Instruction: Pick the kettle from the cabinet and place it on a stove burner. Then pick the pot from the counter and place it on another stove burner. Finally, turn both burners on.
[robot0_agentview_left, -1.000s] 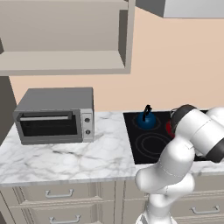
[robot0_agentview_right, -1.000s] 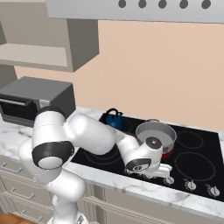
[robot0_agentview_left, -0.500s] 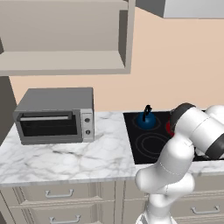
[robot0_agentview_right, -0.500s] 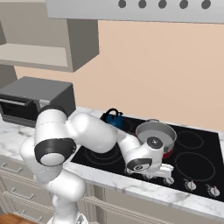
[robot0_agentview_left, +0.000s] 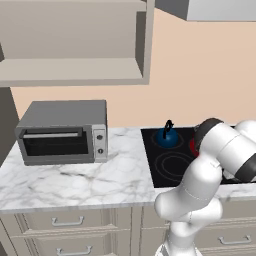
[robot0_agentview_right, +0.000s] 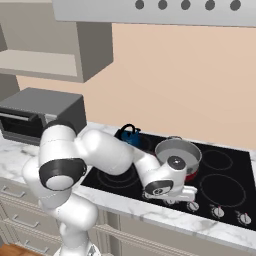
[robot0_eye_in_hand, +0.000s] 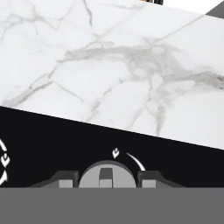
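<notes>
The dark-blue kettle (robot0_agentview_left: 168, 137) (robot0_agentview_right: 131, 136) stands on the back left burner of the black stove (robot0_agentview_left: 170, 165) (robot0_agentview_right: 226, 186). On the burner beside it sits the grey pot (robot0_agentview_right: 177, 152), with a red glow (robot0_agentview_right: 190, 175) under its rim. My gripper (robot0_agentview_right: 172, 198) (robot0_eye_in_hand: 106, 180) is low at the stove's front edge. In the hand view a round grey knob (robot0_eye_in_hand: 106, 175) sits between the two fingertips (robot0_eye_in_hand: 65, 180), which press against its sides. The open cabinet (robot0_agentview_left: 70, 70) (robot0_agentview_right: 45, 62) hangs above, its shelf bare.
A boxy grey toaster oven (robot0_agentview_left: 62, 132) (robot0_agentview_right: 35, 112) stands on the marble counter (robot0_agentview_left: 75, 180) (robot0_agentview_right: 15, 145) left of the stove. More knobs (robot0_agentview_right: 217, 212) line the stove's front edge to the right. Drawers with bar handles (robot0_agentview_left: 67, 221) run below.
The jaws have closed in on the knob over the last second and then held still. The arm has barely shifted. Kettle and pot have not moved.
</notes>
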